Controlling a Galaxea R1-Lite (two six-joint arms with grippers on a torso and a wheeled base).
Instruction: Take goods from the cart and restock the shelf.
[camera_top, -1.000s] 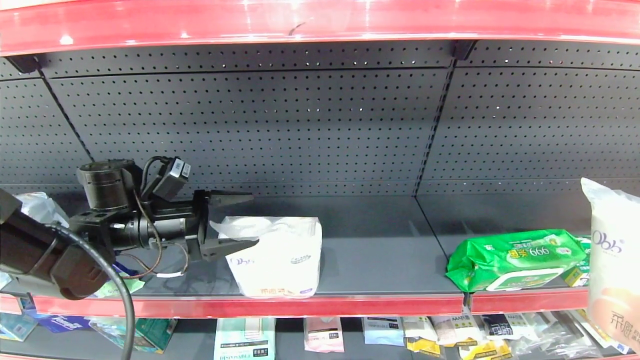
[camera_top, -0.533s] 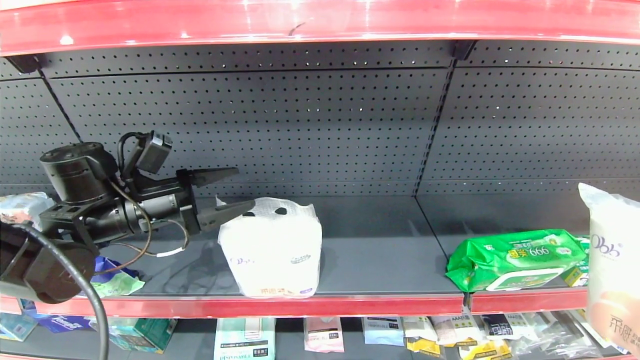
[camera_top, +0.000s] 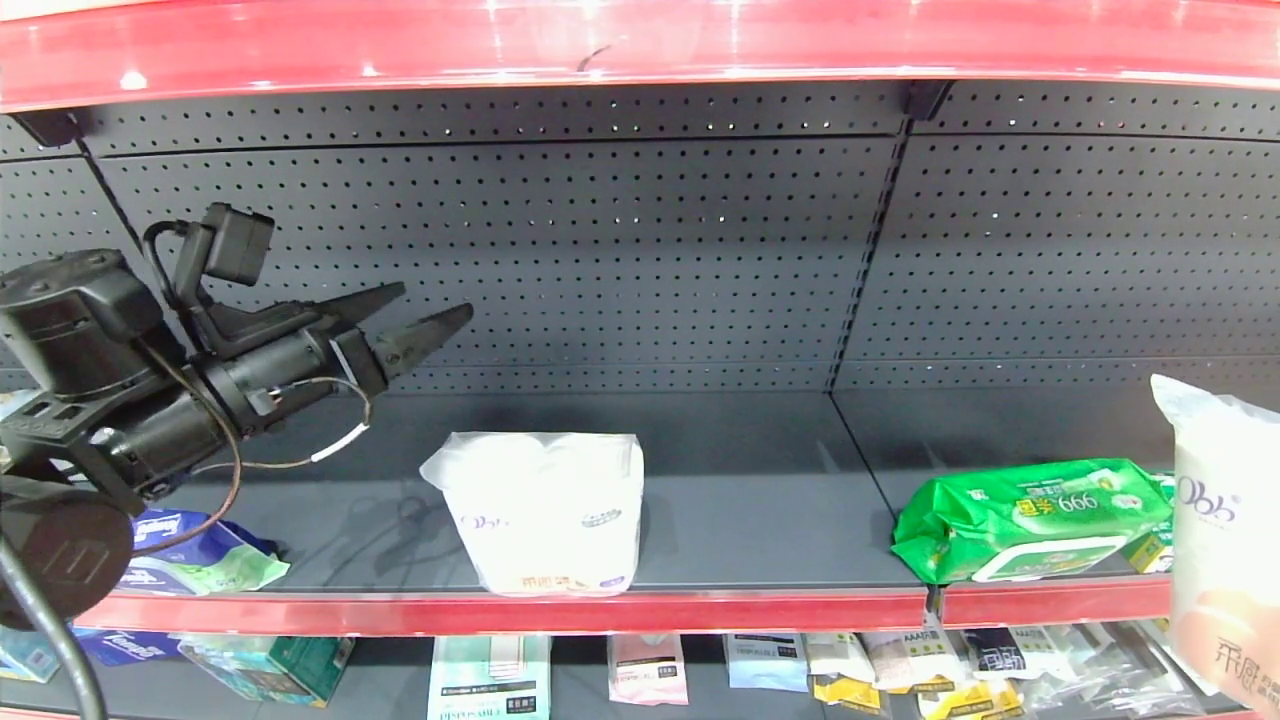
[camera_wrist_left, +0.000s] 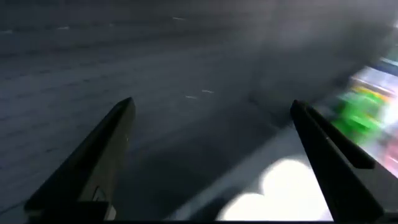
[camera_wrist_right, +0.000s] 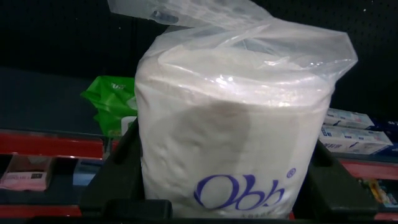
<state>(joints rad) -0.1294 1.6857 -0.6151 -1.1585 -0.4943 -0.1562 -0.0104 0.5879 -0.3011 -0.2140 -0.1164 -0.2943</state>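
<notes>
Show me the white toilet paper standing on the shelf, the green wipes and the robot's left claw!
toilet paper (camera_top: 545, 515): head view, front of the pack.
green wipes (camera_top: 1030, 505): head view, top of the packet.
left gripper (camera_top: 434, 298): head view, between its fingertips.

Light from above leaves white glare on the upper red shelf edge (camera_top: 640, 40). The tissue pack (camera_top: 545, 510) casts a soft shadow on the grey shelf (camera_top: 760, 480). The left wrist view is smeared; the head view bends at its edges.
</notes>
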